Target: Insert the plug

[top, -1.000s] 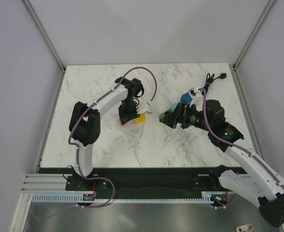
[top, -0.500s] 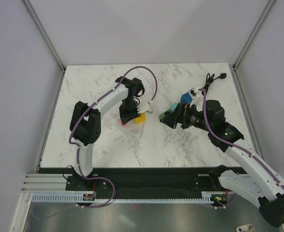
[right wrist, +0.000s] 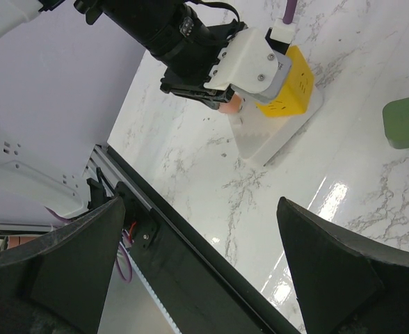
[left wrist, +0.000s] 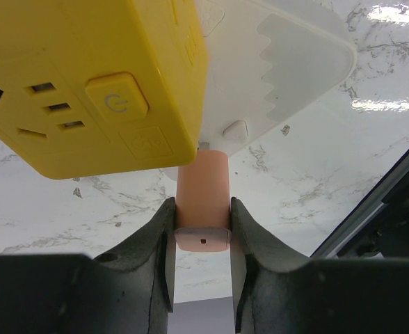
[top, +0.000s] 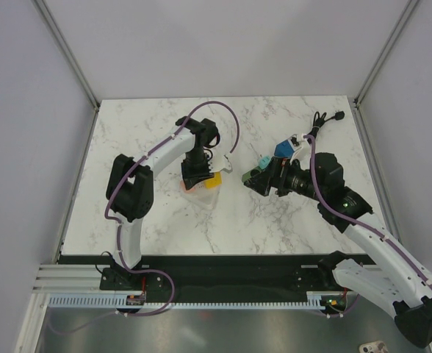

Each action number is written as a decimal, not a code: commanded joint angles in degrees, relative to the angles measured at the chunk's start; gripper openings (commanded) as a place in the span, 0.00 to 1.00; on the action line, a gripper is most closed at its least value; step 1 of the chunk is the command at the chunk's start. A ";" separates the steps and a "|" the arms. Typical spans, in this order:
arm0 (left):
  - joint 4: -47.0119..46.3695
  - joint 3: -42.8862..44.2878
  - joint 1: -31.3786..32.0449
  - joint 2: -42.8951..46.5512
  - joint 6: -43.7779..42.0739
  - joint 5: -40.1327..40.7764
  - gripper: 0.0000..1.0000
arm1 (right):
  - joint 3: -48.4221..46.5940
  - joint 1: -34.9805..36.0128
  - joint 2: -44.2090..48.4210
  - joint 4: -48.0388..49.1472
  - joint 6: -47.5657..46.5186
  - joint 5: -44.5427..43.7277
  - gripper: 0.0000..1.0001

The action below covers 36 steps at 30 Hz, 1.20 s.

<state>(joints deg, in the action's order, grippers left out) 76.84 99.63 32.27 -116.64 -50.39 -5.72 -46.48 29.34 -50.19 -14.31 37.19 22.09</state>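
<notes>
My left gripper (left wrist: 203,240) clamps the peach cylindrical peg (left wrist: 202,191) beside the yellow plastic socket cube (left wrist: 93,83). My right gripper (top: 254,179) gapes empty, the black corded plug (top: 339,115) lying well beyond it. Insertion force may twist that round peg.

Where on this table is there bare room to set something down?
Free on the table: the far-left corner; the near strip between the socket and the rail; the far middle. Crowded: the centre, where the left claw, shut on a peach peg, faces the open right claw; the cord fills the far-right corner.
</notes>
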 commanded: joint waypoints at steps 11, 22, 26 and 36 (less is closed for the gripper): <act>3.41 -0.58 -0.10 -2.01 -1.46 -0.34 0.02 | -2.48 -0.25 1.15 -0.02 -1.59 -1.08 0.98; 3.76 -1.11 1.65 -3.15 -1.20 -0.26 0.02 | -2.39 -0.25 0.80 0.07 -1.77 -1.26 0.98; 3.85 -0.85 1.57 -4.12 -1.46 -1.05 0.02 | -2.30 -0.25 1.06 -0.02 -2.03 -1.43 0.98; 4.28 1.70 2.00 -6.41 -1.29 -1.32 0.02 | -2.12 -0.25 0.71 -0.11 -2.47 -1.78 0.98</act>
<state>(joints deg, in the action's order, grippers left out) 78.39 101.78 33.04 -119.07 -50.39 -3.86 -46.65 29.34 -49.95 -15.14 35.83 21.08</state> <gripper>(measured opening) 0.354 0.982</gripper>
